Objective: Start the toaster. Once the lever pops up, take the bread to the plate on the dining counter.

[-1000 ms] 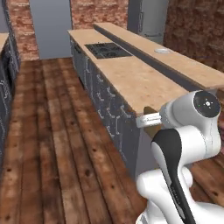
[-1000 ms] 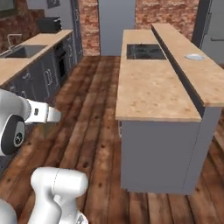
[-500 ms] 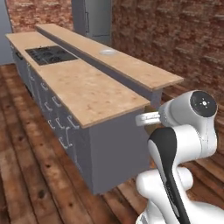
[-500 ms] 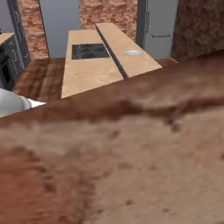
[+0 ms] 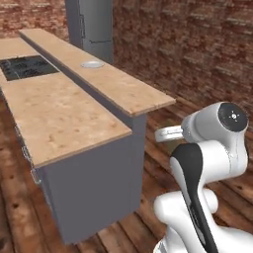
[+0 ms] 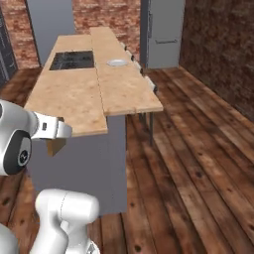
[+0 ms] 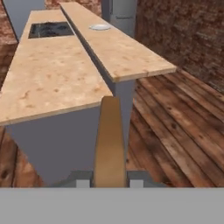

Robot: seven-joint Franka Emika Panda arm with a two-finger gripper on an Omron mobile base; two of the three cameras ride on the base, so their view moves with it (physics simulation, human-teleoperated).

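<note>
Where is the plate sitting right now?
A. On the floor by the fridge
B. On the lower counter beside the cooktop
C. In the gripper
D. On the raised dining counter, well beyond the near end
D: the plate lies on the raised dining counter, far from its near end, while the gripper is shut on the bread.

The plate (image 5: 92, 64) sits at eleven o'clock on the raised dining counter (image 5: 128, 94), well apart from the arm (image 5: 212, 148) at four o'clock
</note>
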